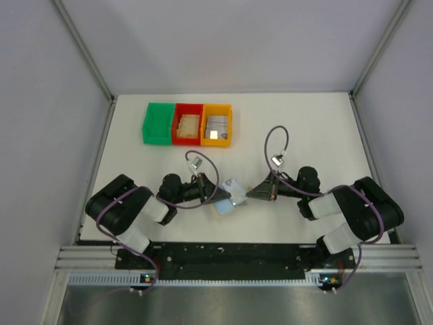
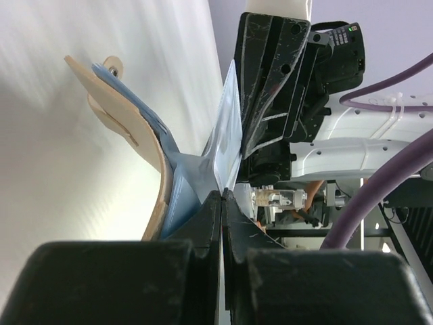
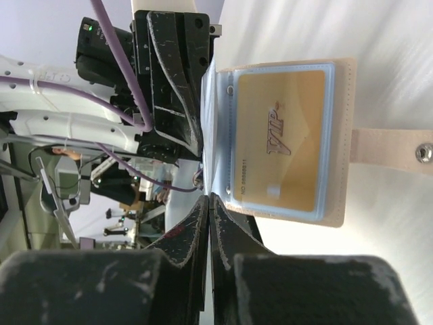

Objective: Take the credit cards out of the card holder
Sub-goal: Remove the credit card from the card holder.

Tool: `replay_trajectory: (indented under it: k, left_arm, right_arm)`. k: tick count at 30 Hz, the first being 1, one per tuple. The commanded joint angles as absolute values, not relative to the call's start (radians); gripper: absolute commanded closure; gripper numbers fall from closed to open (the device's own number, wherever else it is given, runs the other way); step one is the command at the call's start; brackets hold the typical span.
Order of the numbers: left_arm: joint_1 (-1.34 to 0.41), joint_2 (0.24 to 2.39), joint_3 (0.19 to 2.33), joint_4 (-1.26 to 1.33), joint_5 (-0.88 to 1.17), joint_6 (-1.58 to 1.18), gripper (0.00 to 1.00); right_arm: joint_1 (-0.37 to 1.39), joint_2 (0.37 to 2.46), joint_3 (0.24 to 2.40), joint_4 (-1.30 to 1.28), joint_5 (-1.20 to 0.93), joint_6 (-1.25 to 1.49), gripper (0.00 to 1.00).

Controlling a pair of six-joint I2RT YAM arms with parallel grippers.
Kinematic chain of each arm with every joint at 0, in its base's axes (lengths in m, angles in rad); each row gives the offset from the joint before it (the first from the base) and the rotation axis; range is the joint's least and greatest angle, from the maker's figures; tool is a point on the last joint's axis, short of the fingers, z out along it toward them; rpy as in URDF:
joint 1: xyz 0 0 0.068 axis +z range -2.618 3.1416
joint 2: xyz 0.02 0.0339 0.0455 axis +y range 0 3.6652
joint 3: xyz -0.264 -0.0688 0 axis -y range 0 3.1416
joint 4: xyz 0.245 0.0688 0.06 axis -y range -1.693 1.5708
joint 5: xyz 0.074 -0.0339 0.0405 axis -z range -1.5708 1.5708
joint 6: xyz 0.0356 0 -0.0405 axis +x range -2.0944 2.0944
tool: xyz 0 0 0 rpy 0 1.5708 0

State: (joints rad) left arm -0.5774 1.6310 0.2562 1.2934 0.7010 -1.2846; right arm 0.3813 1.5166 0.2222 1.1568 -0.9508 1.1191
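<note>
The card holder (image 1: 229,196) is held up open between my two grippers near the table's front middle. In the right wrist view its tan cover (image 3: 342,135) looks flat, and a gold credit card (image 3: 281,139) sits in a blue-grey sleeve. A thin pale leaf (image 3: 211,128) stands up on edge. My right gripper (image 3: 209,197) is shut on one end of that leaf. My left gripper (image 2: 222,193) is shut on the other end, where the blue-grey lining (image 2: 183,183) folds. Whether a card lies inside either pinch is hidden. The tan cover (image 2: 115,122) curls away to the left.
At the back stand a green bin (image 1: 157,123), a red bin (image 1: 188,124) with tan cards and an orange bin (image 1: 217,126) with a grey card. The holder's strap with its snap (image 3: 423,152) sticks out sideways. Cables loop above both wrists.
</note>
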Motion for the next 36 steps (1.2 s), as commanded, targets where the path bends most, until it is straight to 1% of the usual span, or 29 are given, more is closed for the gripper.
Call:
replay_trajectory:
  k: [1,5,8,9,11,12,13,14,16,18,20,21,23,25,26,28,29,36]
  left_arm:
    - [-0.525,1.595,0.212,1.671,0.710,-1.267,1.00]
    - [-0.523,1.598,0.207,1.671,0.718,-1.264,1.00]
    - [-0.523,1.601,0.219,1.669,0.748,-1.262,1.00]
    - [-0.525,1.608,0.227,1.669,0.764,-1.267,1.00]
    - [-0.526,1.617,0.253,1.669,0.799,-1.270,1.00]
    - [-0.531,1.620,0.262,1.669,0.810,-1.272,1.00]
    - [-0.534,1.623,0.274,1.669,0.824,-1.272,1.00]
    - [-0.538,1.626,0.288,1.669,0.834,-1.275,1.00]
    - [-0.552,1.632,0.308,1.669,0.854,-1.281,1.00]
    - [-0.558,1.638,0.321,1.669,0.861,-1.284,1.00]
    - [-0.564,1.646,0.330,1.669,0.867,-1.289,1.00]
    - [-0.566,1.652,0.333,1.669,0.868,-1.290,1.00]
    - [-0.569,1.655,0.339,1.669,0.873,-1.292,1.00]
    - [-0.569,1.652,0.342,1.669,0.873,-1.292,1.00]
    - [-0.572,1.651,0.344,1.669,0.873,-1.292,1.00]
    - [-0.572,1.644,0.342,1.669,0.873,-1.292,1.00]
    - [-0.572,1.641,0.339,1.670,0.871,-1.290,1.00]
    - [-0.571,1.631,0.305,1.671,0.862,-1.278,1.00]
  right_arm:
    - [0.356,1.522,0.203,1.213,-0.946,1.098,1.00]
    - [0.354,1.522,0.198,1.213,-0.919,1.098,1.00]
    - [0.354,1.522,0.210,1.220,-0.937,1.106,1.00]
    - [0.354,1.519,0.221,1.212,-0.939,1.106,0.91]
    - [0.357,1.513,0.242,1.180,-0.934,1.095,0.67]
    - [0.362,1.511,0.259,1.146,-0.934,1.082,0.57]
    - [0.368,1.509,0.276,1.120,-0.928,1.065,0.50]
    - [0.374,1.511,0.296,1.094,-0.928,1.052,0.44]
    - [0.394,1.516,0.336,1.065,-0.923,1.037,0.38]
    - [0.408,1.523,0.376,1.049,-0.923,1.034,0.38]
    - [0.416,1.537,0.403,1.061,-0.925,1.045,0.40]
    - [0.417,1.545,0.416,1.069,-0.931,1.052,0.43]
    - [0.419,1.569,0.431,1.098,-0.936,1.072,0.52]
    - [0.425,1.595,0.442,1.133,-0.942,1.097,0.66]
    - [0.423,1.607,0.439,1.153,-0.939,1.110,0.72]
    - [0.425,1.632,0.430,1.196,-0.933,1.135,0.92]
    - [0.423,1.638,0.426,1.206,-0.930,1.143,1.00]
    - [0.388,1.640,0.367,1.247,-0.894,1.157,1.00]
